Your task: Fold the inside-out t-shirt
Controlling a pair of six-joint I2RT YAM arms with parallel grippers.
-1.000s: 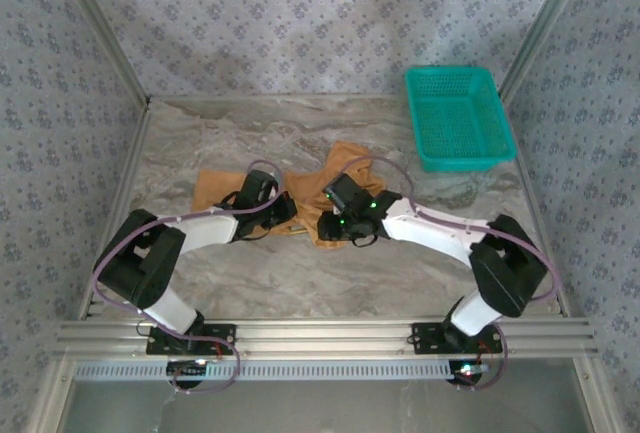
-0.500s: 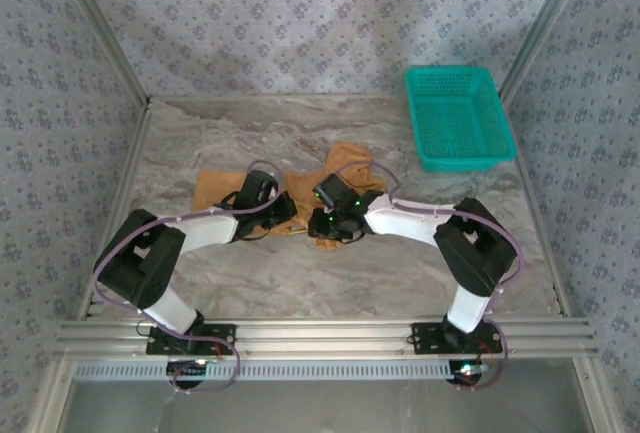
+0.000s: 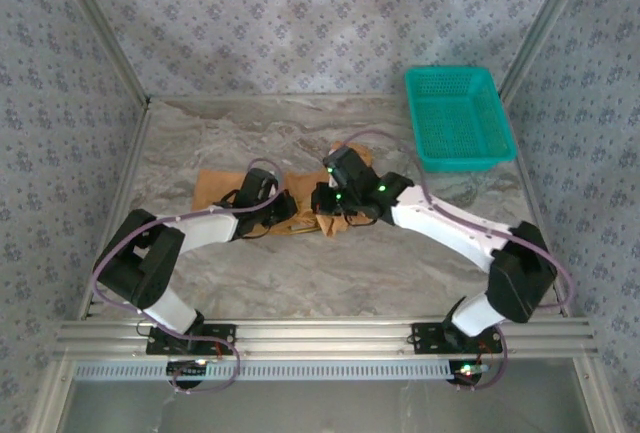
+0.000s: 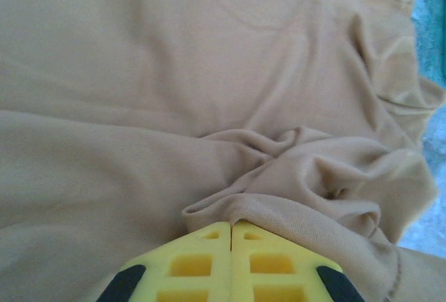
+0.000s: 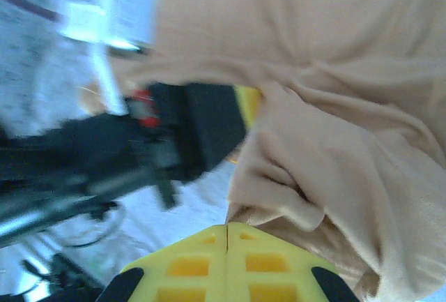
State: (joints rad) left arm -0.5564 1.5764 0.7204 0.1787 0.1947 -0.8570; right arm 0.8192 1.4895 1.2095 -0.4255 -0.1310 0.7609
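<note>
Item, near edge: two arm bases bolted side by side on the table [image 3: 300, 283], both arms reaching inward toward mid-table. Item, mid-table: the left gripper [image 3: 288, 213], low over the cloth; in its wrist view its yellow fingers [image 4: 202, 263] are seen pressed together with no gap, and a raised fold of the inside-out t-shirt [image 4: 174, 72] is pinched right at their tips, the fabric spreading away beyond them in soft creases. Item, just beside it: the right gripper [image 3: 324, 209], set close to the left one, tips facing it. In the right wrist view its jaws are likewise closed flat against each other, and a bunched lump of the tan cloth sits directly at the tips; it appears to be nipped between them, though blur there leaves this uncertain. The t-shirt is found crumpled at the middle of the table, beneath and between both grippers, one flat part extending leftward. Item, far right corner: a teal basket [image 3: 470, 158], well apart from the shirt.
</note>
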